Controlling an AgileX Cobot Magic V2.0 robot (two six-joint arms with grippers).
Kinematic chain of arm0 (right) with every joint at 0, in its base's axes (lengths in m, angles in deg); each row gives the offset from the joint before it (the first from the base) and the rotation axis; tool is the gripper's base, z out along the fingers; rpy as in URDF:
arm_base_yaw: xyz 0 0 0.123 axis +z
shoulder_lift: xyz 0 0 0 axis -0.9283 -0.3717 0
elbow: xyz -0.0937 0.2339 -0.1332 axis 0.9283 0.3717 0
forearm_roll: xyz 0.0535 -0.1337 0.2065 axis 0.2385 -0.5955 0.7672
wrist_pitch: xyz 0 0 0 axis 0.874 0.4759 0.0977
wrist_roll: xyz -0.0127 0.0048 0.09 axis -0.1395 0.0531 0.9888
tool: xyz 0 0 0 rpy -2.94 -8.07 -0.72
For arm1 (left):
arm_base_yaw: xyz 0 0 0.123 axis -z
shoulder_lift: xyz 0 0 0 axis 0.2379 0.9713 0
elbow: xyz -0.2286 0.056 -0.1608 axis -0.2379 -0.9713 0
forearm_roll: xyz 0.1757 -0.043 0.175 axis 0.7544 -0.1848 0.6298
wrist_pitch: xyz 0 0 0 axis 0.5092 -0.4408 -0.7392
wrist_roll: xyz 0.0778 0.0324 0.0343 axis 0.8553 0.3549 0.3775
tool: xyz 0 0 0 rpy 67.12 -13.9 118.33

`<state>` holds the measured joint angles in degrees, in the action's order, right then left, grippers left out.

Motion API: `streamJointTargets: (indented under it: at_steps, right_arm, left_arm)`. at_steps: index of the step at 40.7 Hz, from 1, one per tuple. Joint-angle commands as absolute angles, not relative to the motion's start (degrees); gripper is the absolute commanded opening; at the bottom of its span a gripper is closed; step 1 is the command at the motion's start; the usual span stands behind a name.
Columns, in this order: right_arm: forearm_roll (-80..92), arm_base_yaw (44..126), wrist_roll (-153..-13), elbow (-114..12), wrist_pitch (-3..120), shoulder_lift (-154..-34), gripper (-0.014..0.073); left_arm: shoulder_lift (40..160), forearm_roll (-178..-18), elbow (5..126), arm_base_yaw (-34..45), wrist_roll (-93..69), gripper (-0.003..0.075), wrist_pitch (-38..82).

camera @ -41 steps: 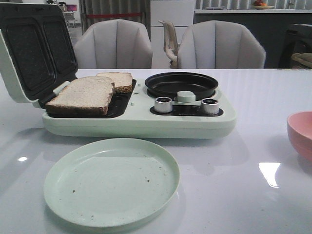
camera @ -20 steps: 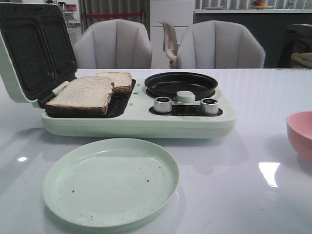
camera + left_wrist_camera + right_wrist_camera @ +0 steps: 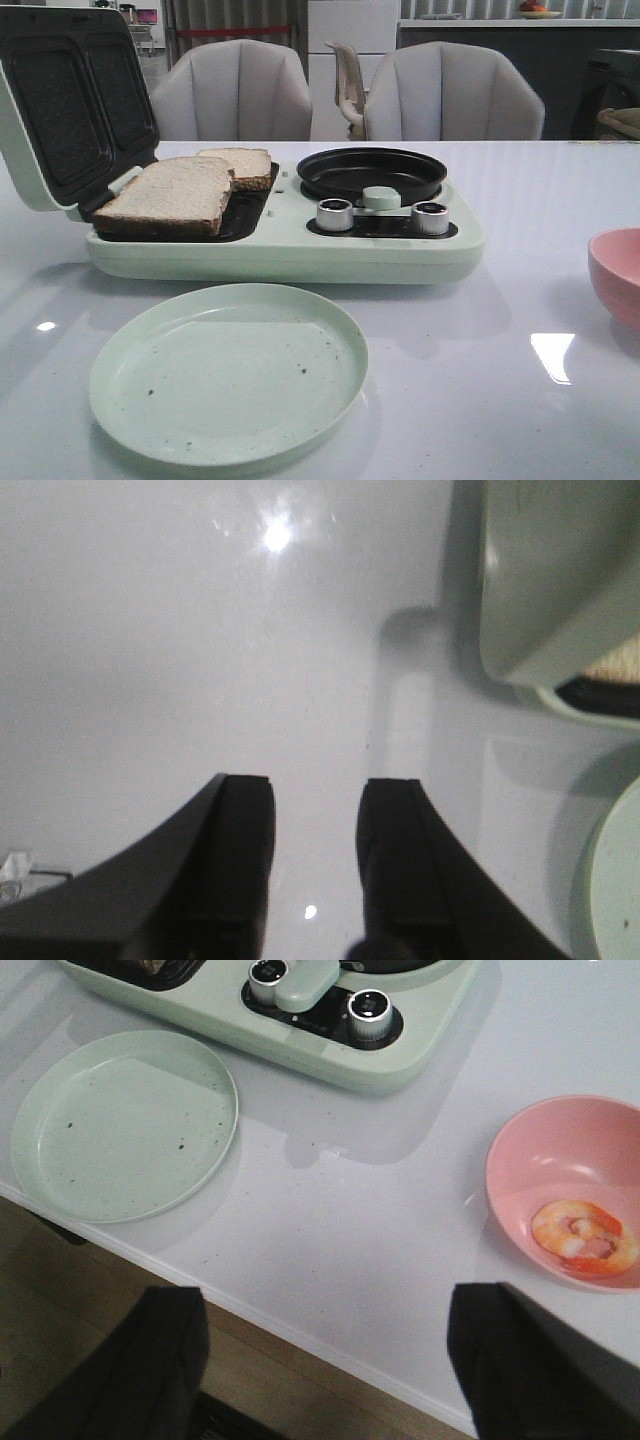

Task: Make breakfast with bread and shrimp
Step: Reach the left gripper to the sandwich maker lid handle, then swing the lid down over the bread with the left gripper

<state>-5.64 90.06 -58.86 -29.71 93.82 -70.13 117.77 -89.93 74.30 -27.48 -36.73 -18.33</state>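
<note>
Two slices of bread (image 3: 175, 193) lie on the open sandwich maker's dark plates; the farther slice (image 3: 243, 164) lies behind the near one. The shrimp (image 3: 584, 1238) lies in a pink bowl (image 3: 560, 1160), whose rim shows at the right edge of the front view (image 3: 615, 270). A pale green plate (image 3: 228, 372) sits in front of the appliance and shows in the right wrist view (image 3: 120, 1125). My left gripper (image 3: 312, 790) is open and empty above bare table beside the appliance. My right gripper (image 3: 325, 1310) is wide open and empty over the table's front edge.
The pale green breakfast maker (image 3: 290, 245) has its lid (image 3: 60, 100) raised, a round black pan (image 3: 372, 172) and two silver knobs (image 3: 335, 214). Two grey chairs (image 3: 235, 90) stand behind the white table (image 3: 480, 400).
</note>
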Motion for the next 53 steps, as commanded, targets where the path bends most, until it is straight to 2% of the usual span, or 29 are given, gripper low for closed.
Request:
streamJointTargets:
  at_steps: [1, 12, 24, 39, 47, 53]
  right_arm:
    - [-5.5, 89.7, -58.8, -31.3, 90.0, -70.2, 0.0601]
    - [-5.5, 89.7, -58.8, -31.3, 90.0, -70.2, 0.0601]
    - [-5.5, 89.7, -58.8, -31.3, 90.0, -70.2, 0.0601]
    - [-5.5, 89.7, -58.8, -31.3, 90.0, -70.2, 0.0601]
    - [-5.5, 89.7, -58.8, -31.3, 90.0, -70.2, 0.0601]
    - [-5.5, 89.7, -58.8, -31.3, 90.0, -70.2, 0.0601]
  left_arm:
    - [120.3, -100.2, 79.6, -30.8, -31.5, 0.0218, -14.8]
    - [134.1, -113.3, 90.9, -32.2, -26.8, 0.0099, -14.4]
    - [145.1, -124.3, 99.4, -30.4, -26.6, 0.0099, -16.7]
    - [145.5, -137.7, 101.4, -25.2, -16.9, 0.0099, -24.9]
    - [142.8, -137.2, 99.7, -21.4, -11.6, 0.0099, -30.4]
    - [136.6, -135.5, 94.1, -16.6, -8.6, 0.0099, -28.5]
